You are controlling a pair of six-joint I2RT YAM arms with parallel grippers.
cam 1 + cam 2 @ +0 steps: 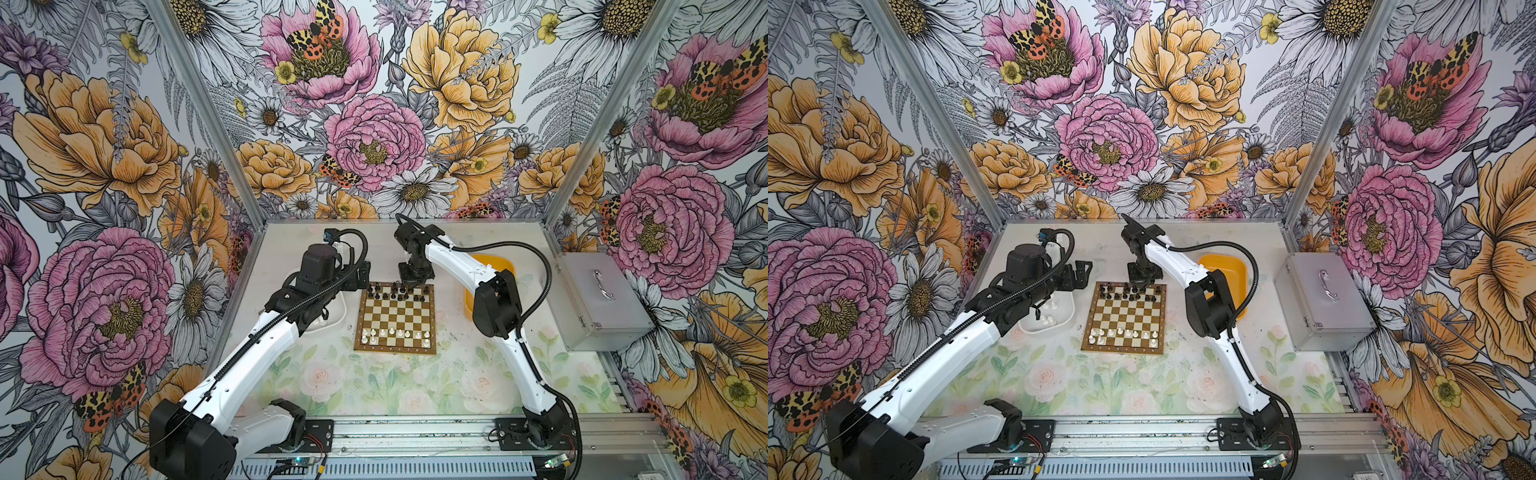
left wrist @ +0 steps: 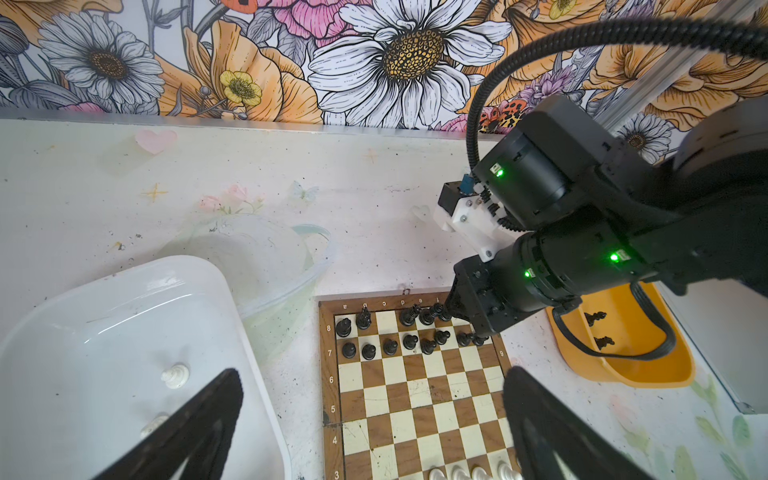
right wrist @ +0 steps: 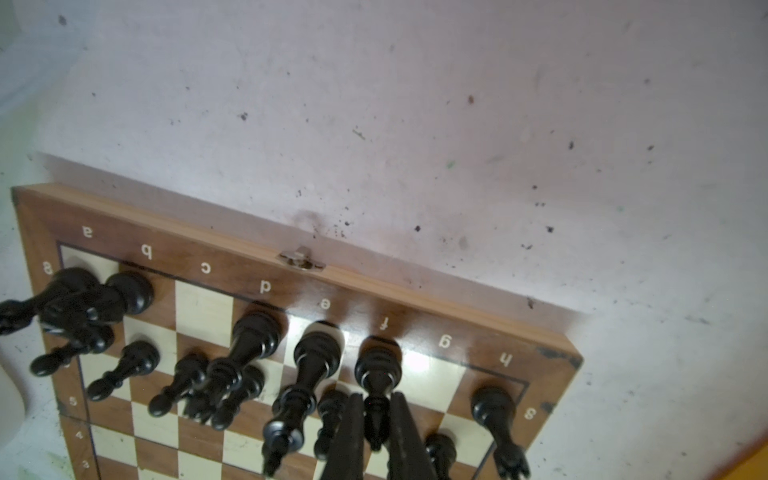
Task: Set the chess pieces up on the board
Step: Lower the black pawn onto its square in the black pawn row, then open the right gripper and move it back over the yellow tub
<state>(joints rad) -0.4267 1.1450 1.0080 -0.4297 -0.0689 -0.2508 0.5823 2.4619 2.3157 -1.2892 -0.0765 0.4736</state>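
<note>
The board [image 1: 397, 320] [image 1: 1124, 318] lies mid-table. Black chess pieces [image 1: 392, 291] fill most of its far two rows, and several white ones [image 1: 395, 334] stand in its near rows. My right gripper [image 3: 376, 409] [image 1: 409, 279] is at the far edge, shut on a tall black piece [image 3: 377, 365] whose base rests on the f8 square. My left gripper [image 2: 374, 374] [image 1: 1079, 276] hangs open and empty between the white tray and the board's left side. Loose white pieces [image 2: 175, 375] lie in the white tray [image 2: 104, 299]. Two black pieces [image 2: 596, 318] lie in the yellow tray [image 2: 648, 374].
A clear plastic bowl [image 2: 266, 257] sits behind the white tray. A silver metal case [image 1: 602, 303] stands at the right wall beside the yellow tray [image 1: 494, 266]. The right arm [image 1: 494, 307] reaches over the board's right side.
</note>
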